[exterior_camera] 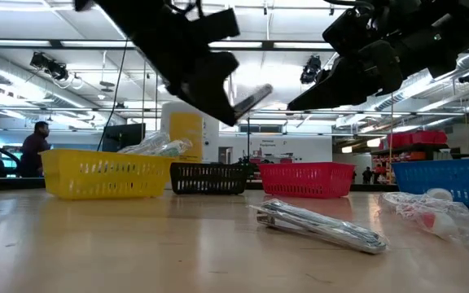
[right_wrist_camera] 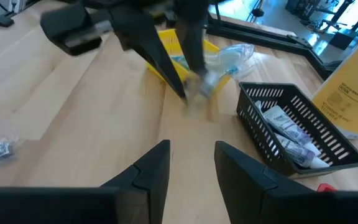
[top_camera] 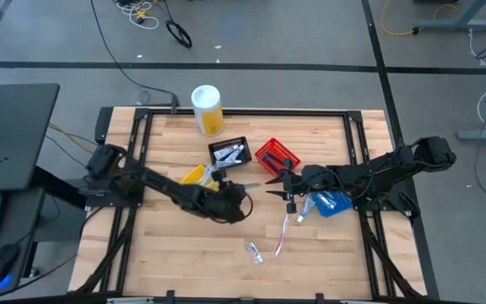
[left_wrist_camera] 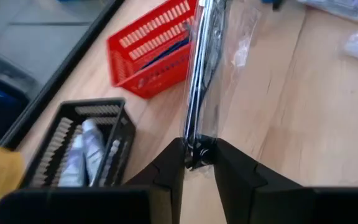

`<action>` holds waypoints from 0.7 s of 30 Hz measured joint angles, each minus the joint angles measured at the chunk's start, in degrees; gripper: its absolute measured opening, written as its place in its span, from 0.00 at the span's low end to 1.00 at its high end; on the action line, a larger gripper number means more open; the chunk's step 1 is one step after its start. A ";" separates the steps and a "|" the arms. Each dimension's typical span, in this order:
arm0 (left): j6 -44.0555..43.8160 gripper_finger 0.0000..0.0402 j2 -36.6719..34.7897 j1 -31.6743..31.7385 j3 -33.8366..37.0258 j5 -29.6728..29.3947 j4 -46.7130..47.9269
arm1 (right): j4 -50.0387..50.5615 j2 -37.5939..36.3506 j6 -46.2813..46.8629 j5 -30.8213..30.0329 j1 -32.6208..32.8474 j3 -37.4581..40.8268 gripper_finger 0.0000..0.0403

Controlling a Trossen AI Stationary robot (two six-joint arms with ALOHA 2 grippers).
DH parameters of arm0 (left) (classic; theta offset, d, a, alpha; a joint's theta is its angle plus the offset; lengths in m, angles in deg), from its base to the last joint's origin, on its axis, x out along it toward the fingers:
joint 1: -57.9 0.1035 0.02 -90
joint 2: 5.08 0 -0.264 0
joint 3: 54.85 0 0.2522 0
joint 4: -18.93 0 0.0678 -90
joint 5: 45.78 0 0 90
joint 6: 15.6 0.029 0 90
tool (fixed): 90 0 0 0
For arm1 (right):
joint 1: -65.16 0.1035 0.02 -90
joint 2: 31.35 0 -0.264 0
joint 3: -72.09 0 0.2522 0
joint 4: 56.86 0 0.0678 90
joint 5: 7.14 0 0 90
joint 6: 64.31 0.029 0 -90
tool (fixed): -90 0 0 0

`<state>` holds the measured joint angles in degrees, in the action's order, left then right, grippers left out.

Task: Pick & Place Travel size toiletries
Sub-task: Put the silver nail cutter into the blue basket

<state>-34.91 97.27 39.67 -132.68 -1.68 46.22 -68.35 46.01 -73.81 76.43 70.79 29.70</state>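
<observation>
Left gripper (left_wrist_camera: 199,163) raised over counter (top_camera: 184,245) centre, fingers pinched on slim metal tool in crinkly clear wrapper (left_wrist_camera: 205,68). Right gripper (right_wrist_camera: 191,163) hovers just beside, fingers parted, empty. Mesh baskets near: black one (top_camera: 229,152) holds white tubes, red (top_camera: 277,157), yellow (top_camera: 195,176), blue (top_camera: 332,203). Another shiny wrapped packet (exterior_camera: 320,225) flat on wood.

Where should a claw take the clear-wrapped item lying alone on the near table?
Judging from the high view, grip the wrapped item across its narrow middle, coming straight down. It lies flat on the bare table, long and slim, nothing touching it. The low view shows it low, so close near the wood.
</observation>
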 joint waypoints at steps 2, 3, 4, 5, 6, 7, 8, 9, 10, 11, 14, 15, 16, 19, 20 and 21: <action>2.71 0.19 0.00 1.18 0.00 2.00 -2.53 | -0.56 0.02 0.00 0.00 0.00 0.00 0.34; 3.91 0.18 0.00 1.52 0.00 2.24 -3.89 | -0.74 0.00 0.00 0.00 0.00 -0.02 0.34; 5.07 0.18 0.00 1.72 0.00 2.22 -5.08 | -0.75 0.02 0.00 0.00 0.00 -0.02 0.34; 5.98 0.18 0.00 1.86 0.00 1.92 -6.01 | -0.75 0.02 0.00 0.00 0.00 -0.02 0.34; 6.73 0.18 0.00 1.99 0.00 1.51 -6.90 | -0.75 0.01 0.01 0.00 0.00 -0.02 0.34; 7.70 0.19 0.00 2.13 0.00 1.30 -7.81 | -0.77 0.02 0.20 0.00 0.02 -0.02 0.34; 8.31 0.19 -0.01 2.23 0.00 0.77 -8.65 | -0.88 0.02 0.62 0.00 0.00 -0.02 0.34; 9.12 0.20 -0.02 2.35 0.00 0.35 -9.28 | -1.24 0.02 1.40 -0.04 0.00 -0.02 0.34; 9.51 0.20 -0.02 2.51 0.00 0.01 -9.79 | -2.08 0.02 2.22 -0.46 0.00 -0.02 0.34; 9.91 0.20 -0.02 2.66 0.00 -0.12 -10.25 | -3.39 0.02 3.49 -1.33 0.00 -0.02 0.34; 10.14 0.19 -0.04 3.25 0.00 -0.27 -10.61 | -7.64 0.01 8.11 -2.95 -0.08 -0.02 0.34; 10.14 0.19 -0.04 3.42 0.00 -0.41 -10.61 | -8.66 0.02 9.02 -2.66 -0.10 -0.02 0.34; 10.14 0.19 -0.04 3.55 0.00 -0.82 -10.66 | -9.47 0.02 9.58 -2.16 -0.11 -0.02 0.34; 10.34 0.19 -0.04 4.02 0.00 -1.25 -11.11 | -10.06 0.00 10.14 -1.56 -0.11 -0.02 0.34; 10.32 0.19 -0.04 4.15 0.00 -1.09 -11.52 | -10.06 0.00 10.17 -1.88 -0.11 -0.02 0.34; 10.37 0.20 -0.04 4.28 0.00 -0.90 -12.24 | -10.08 0.00 10.69 -2.69 -0.09 -0.02 0.34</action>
<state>-24.54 97.22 43.95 -132.68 -2.58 33.99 -78.43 46.01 -63.12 73.73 70.70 29.68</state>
